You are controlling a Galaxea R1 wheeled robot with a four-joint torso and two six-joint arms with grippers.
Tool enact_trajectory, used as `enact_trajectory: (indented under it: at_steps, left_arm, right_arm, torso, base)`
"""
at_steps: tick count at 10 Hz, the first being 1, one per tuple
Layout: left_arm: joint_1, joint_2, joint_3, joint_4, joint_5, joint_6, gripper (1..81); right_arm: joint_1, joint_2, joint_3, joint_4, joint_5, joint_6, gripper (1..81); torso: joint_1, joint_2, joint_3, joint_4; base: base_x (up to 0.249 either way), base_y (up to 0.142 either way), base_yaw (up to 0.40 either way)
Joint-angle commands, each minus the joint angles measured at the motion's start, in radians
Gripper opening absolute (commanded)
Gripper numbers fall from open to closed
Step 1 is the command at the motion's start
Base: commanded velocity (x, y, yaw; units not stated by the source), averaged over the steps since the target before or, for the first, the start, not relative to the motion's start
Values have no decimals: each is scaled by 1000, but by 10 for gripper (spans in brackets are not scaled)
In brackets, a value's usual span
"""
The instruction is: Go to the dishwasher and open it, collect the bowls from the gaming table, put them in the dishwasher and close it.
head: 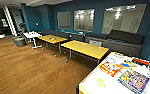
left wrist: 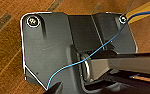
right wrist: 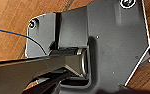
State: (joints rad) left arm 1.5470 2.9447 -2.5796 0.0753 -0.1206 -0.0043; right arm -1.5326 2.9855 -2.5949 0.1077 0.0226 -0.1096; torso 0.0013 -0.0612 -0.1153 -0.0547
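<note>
The gaming table [head: 91, 86] fills the lower right of the frame, one lime bowl [head: 100, 82] resting among colourful papers [head: 133, 80]. Yellow wood-topped tables [head: 84, 48] stand mid-frame. Whether either gripper is spread or closed, I cannot tell.

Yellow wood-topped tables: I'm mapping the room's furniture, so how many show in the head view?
2. The nearer yellow table stands mid-room before the dark sofa; the farther yellow table sits beyond it, beside a small white table.

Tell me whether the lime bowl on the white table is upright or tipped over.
Cannot tell: the lime bowl shows as a small pale-green blur resting on the white gaming table, beside colourful printed sheets.
</note>
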Motion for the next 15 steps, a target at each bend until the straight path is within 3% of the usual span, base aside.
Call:
enact_trajectory:
  at_steps: [1, 12, 15]
  left_arm:
    - [-37, -5, 7, 9, 53, 0, 811]
    - [-37, -5, 9, 11, 58, -3, 811]
    - [-37, -5, 9, 11, 58, -2, 811]
  right_arm:
    - [38, 0, 7, -5, -61, -4, 811]
    - [38, 0, 7, -5, -61, -4, 811]
    - [39, 0, 7, -5, -61, -4, 811]
  torso:
    - [0, 0, 0, 0]
    - [0, 0, 0, 0]
    - [0, 0, 0, 0]
  base:
    - [170, 63, 0]
    - [22, 0, 0]
    - [0, 0, -244]
